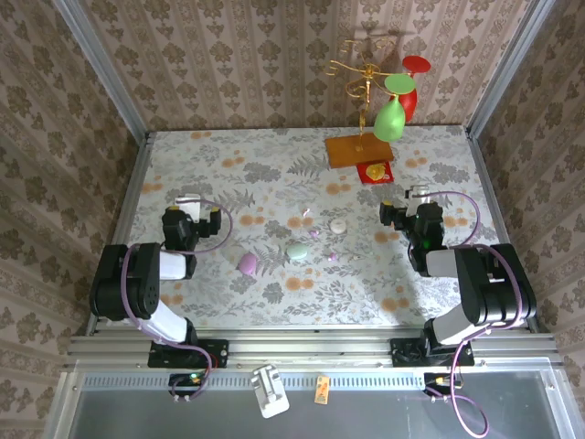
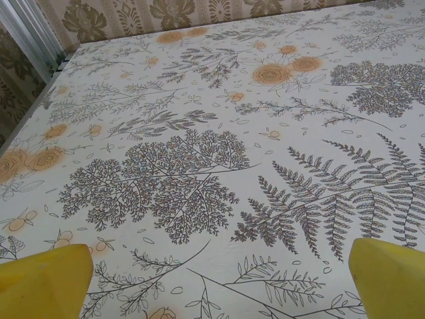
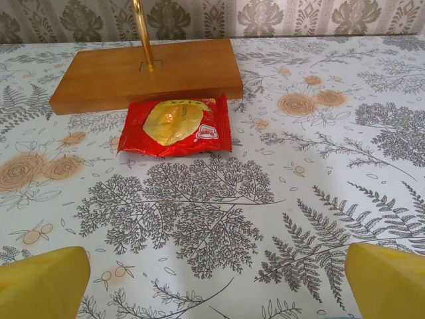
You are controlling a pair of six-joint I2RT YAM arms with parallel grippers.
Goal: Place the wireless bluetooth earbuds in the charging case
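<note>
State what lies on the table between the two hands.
In the top view: a lilac case, a mint case, a white case and tiny earbuds.

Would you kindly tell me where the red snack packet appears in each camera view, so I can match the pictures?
Top external: the red snack packet lies in the upper part, right of centre, at the near edge of the wooden base.
Right wrist: upper left of centre, just in front of that base.
Left wrist: floral tablecloth between the yellow fingertips of the left gripper.
Shared landmark: the wooden base; the tablecloth pattern runs through all three.
</note>
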